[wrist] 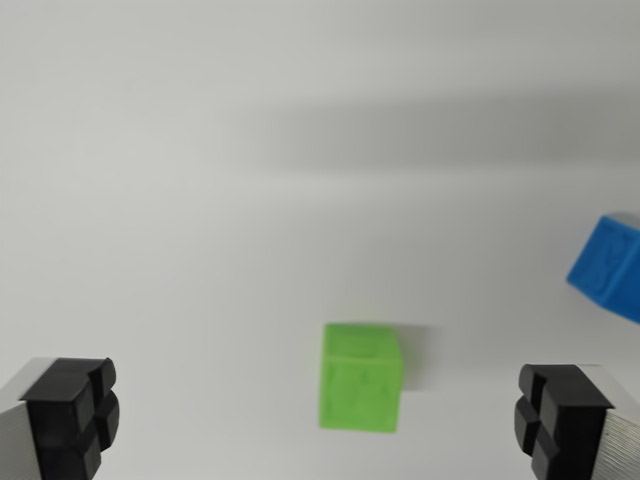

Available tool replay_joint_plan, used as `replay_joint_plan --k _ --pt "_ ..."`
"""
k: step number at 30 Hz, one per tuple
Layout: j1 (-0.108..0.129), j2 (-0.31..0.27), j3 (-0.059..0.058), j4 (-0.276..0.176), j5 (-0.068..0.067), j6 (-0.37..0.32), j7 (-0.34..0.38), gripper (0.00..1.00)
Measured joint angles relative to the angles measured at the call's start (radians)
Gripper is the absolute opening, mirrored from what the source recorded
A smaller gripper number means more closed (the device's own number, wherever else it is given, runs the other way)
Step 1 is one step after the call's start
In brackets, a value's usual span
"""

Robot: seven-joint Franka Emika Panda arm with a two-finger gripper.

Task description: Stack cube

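A green cube (361,377) rests on the white surface, low in the wrist view and a little right of centre. A blue cube (610,266) lies at the wrist view's right edge, partly cut off by the frame. My gripper (318,420) is open, its two black fingertips at the bottom corners of the picture. The green cube lies between the fingers, nearer the right one (555,418) than the left one (75,415), and touches neither. Nothing is held.
A white tabletop (200,200) fills the rest of the view, with a soft grey shadow band across its upper half.
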Motion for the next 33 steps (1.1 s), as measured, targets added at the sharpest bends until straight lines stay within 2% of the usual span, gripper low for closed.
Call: replay_joint_plan --k 20,33 --pt "-0.005 -0.013 -0.01 -0.185 0.0 0.158 0.002 1.0" --pt "-0.013 0.001 -0.016 -0.303 0.0 0.279 0.002 1.0"
